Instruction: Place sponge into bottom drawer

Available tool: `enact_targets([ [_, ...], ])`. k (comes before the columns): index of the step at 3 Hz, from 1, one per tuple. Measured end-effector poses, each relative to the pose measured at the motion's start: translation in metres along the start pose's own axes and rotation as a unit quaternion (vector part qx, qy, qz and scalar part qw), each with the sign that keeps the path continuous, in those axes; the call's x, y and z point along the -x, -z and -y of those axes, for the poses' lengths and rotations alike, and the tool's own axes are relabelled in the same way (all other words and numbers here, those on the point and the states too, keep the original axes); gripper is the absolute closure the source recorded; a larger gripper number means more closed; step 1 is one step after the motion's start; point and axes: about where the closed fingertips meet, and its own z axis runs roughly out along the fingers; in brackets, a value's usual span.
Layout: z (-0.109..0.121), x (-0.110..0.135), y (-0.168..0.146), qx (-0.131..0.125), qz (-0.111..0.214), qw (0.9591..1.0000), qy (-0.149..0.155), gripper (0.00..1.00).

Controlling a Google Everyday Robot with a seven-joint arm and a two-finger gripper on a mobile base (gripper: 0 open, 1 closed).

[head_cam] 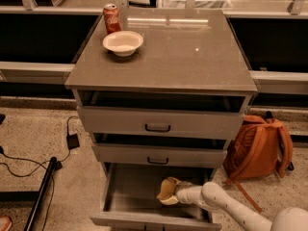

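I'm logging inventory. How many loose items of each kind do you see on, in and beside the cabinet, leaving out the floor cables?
soda can: 1
bowl: 1
sponge: 1, at the pincer inside the open bottom drawer
backpack: 1
Total: 4
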Motion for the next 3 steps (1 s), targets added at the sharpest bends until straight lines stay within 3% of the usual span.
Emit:
enact_targets([
  [1, 0.0000, 0.0000, 0.0000, 0.000, 0.000, 1.0000, 0.000, 0.06],
  [2, -0.0001, 0.0000, -0.0001, 0.000, 0.000, 1.0000, 0.000, 0.00],
  [3, -0.0001, 0.0000, -0.0001, 0.000, 0.000, 1.0000, 0.000, 0.00],
])
